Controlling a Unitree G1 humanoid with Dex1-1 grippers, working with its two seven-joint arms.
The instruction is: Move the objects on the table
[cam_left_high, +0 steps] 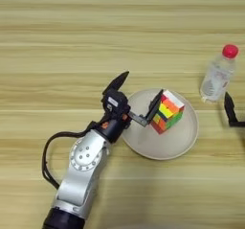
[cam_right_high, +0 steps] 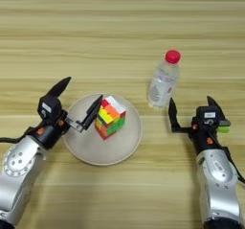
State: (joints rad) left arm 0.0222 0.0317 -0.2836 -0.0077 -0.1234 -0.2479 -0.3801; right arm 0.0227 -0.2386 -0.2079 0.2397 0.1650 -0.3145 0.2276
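On the worktop (cam_right_high: 119,22), near its middle, a round cream plate (cam_right_high: 119,151) carries the puzzle cube (cam_right_high: 110,117), which sits tilted a little on the plate's far half. The left end effector (cam_right_high: 76,103) has its two black fingers spread wide: one finger lies against the cube's left face, or just short of it (contact is hard to confirm), while the other points away over bare wood beyond the plate's left rim. So the cube is not between the fingers and nothing is held. The bottle (cam_right_high: 163,82) stands upright to the right of the plate, apart from it. The right end effector (cam_right_high: 190,112) sits just in front of the bottle, fingers also wide, gripping nothing. No plain red cube shows in either view.

My reading is that the cube is the thing being worked on, either just let go onto the plate or about to be taken. A grasp would call for shifting the left end effector so both fingers straddle the cube before closing.

The cube has flat, glossy faces of small coloured squares and sharp corners. The bottle is clear, thin ribbed plastic with a red cap, probably light and easy to tip. The plate is smooth and shallow; the wood shows plank-like grain.
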